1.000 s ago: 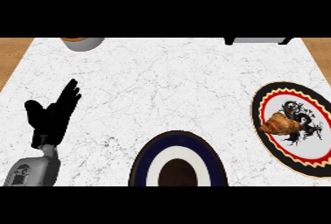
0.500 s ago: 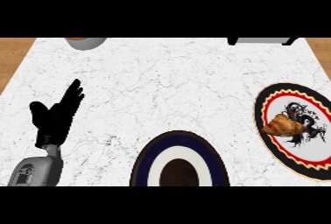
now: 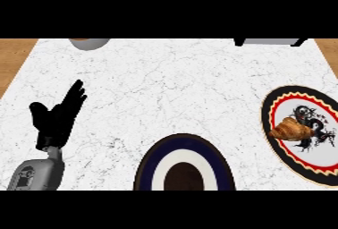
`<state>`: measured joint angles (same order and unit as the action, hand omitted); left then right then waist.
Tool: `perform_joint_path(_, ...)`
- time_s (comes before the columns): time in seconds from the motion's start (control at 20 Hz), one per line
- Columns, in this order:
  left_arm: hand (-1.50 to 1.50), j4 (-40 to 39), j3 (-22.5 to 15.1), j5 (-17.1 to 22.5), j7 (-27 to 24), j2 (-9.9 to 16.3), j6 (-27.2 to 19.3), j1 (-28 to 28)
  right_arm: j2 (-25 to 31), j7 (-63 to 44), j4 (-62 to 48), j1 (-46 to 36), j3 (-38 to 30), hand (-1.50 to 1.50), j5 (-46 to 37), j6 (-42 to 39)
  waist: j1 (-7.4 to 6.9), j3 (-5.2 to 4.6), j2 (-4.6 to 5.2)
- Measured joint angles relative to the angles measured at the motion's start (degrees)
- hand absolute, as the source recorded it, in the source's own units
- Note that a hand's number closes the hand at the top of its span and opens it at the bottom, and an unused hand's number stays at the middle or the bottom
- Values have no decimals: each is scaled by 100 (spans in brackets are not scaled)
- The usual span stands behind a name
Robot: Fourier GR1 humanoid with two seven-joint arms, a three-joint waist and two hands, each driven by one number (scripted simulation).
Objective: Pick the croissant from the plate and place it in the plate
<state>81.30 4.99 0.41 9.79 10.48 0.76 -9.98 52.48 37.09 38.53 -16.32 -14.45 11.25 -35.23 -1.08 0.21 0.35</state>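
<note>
Spreading across nearly the whole view, the white marbled tabletop [image 3: 171, 89] shows its brown wooden edges only at the upper left and upper right corners. Its widest bare stretch lies up and to the left of the croissant [image 3: 290, 130], running between the two plates and the far edge.

The croissant lies on the patterned plate [image 3: 284, 100], a round plate with a black rim, a red band with a yellow zigzag and a dark figure on white; its right side is cut off by the view's right border. The pastry sits left of that plate's middle, touching the plate's surface and apart from any hand.

Down and to the left of the croissant is the dark-banded plate [image 3: 150, 163], ringed dark blue and white around a dark centre, with its lower part cut off by the view's bottom border. The two plates are near each other but apart.

Far up and left of the croissant, a grey bowl [image 3: 89, 43] is clipped by the far border; almost straight above the croissant, a grey-and-black object [image 3: 267, 42] is also clipped, and I cannot tell what it is.

Well to the left of the croissant, the left hand [image 3: 56, 118] rises from its grey forearm [image 3: 36, 172] at the lower left. Its fingers are straight and point up and to the right, the thumb is spread to the left, and it holds nothing. No right hand shows.
</note>
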Motion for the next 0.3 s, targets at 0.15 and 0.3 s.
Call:
perform_joint_path(0.15, 0, -14, 37, 24, -23, 21, 26, 13, 63, 145, -201, -80, 77, -150, -124, 108, -18, 2, 8)
perform_joint_path(0.3, 0, 3, 30, 28, -34, 27, 57, 34, 164, 306, -416, -113, 152, -150, -249, 192, -31, 5, 13)
